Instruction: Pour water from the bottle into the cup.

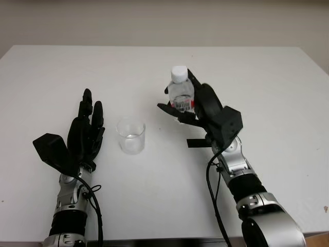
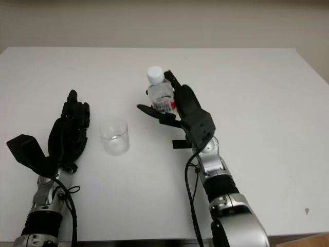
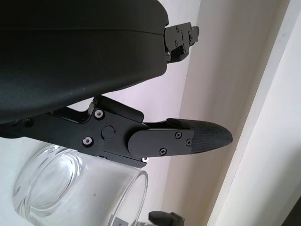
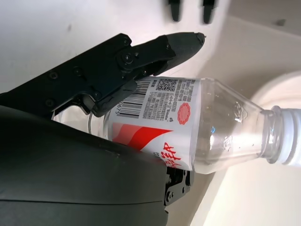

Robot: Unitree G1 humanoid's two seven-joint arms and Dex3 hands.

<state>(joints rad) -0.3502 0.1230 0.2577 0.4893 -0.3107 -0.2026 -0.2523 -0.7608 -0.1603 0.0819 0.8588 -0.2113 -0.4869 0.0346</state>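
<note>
A clear plastic water bottle (image 1: 181, 92) with a white cap (image 1: 178, 73) and a red-and-white label is held up over the table's middle. My right hand (image 1: 179, 103) is shut on the bottle, fingers wrapped around its body; the right wrist view shows the bottle's label (image 4: 160, 117) pressed against the palm with a finger (image 4: 155, 52) across it. The bottle is clear of the table. A clear glass cup (image 1: 131, 136) stands to the bottle's left. My left hand (image 1: 92, 110) is open just left of the cup (image 3: 61, 188), not touching it.
The white table (image 1: 257, 77) stretches wide around both hands, with its far edge against a pale wall. A small black piece (image 1: 195, 143) shows under the right wrist.
</note>
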